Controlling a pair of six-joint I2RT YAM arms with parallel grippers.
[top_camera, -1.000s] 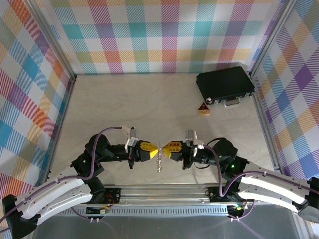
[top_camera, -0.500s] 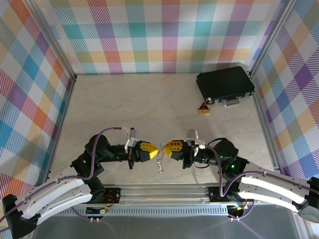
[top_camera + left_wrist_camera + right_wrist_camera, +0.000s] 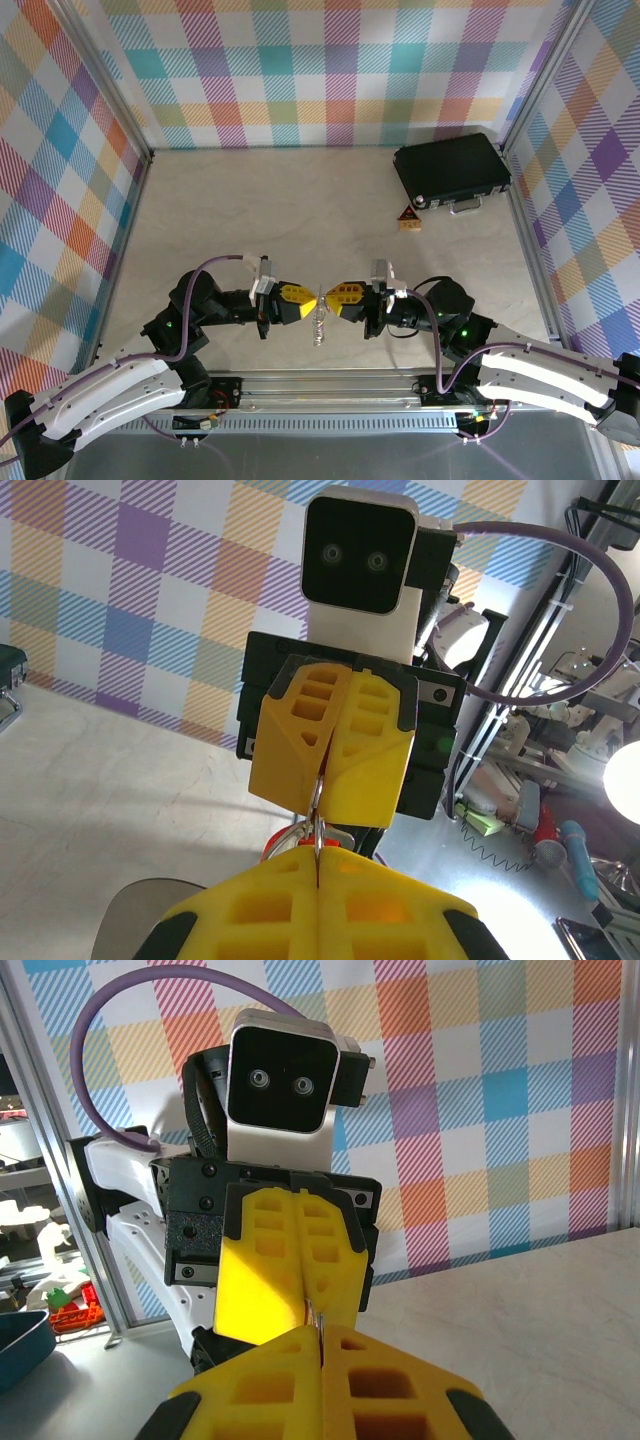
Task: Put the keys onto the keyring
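Plaid-walled cell, beige table (image 3: 250,210): left gripper (image 3: 309,303) and right gripper (image 3: 329,299) meet tip-to-tip near front edge centre, both pressed together, left one pinching keyring (image 3: 318,328); red key (image 3: 273,844) beside it.

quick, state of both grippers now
Left gripper: closed on the keyring.
Right gripper: closed; what it pinches cannot be told.
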